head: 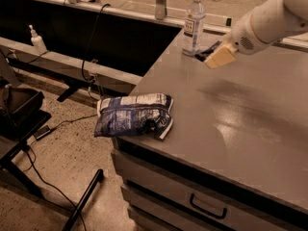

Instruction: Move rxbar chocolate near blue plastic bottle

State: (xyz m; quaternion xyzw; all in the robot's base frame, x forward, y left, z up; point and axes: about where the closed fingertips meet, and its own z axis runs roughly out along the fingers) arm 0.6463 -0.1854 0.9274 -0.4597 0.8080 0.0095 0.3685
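Dark, flat and thin, the rxbar chocolate (207, 52) shows only as a narrow sliver in the upper right of the frame; its white band cannot be made out. The gripper (217, 57) is at the same spot, its tan fingers (222, 57) clenched on the bar, which projects from them toward the left. Just left of it stands the blue plastic bottle (194, 24), upright, with a white cap and a white-and-dark label; contact between bar and bottle cannot be told. Both are over the grey cabinet top (231, 114). A blue-and-white chip bag (134, 114) overhangs that top's left edge at centre frame. A small white pump bottle (36, 40) stands at upper left.
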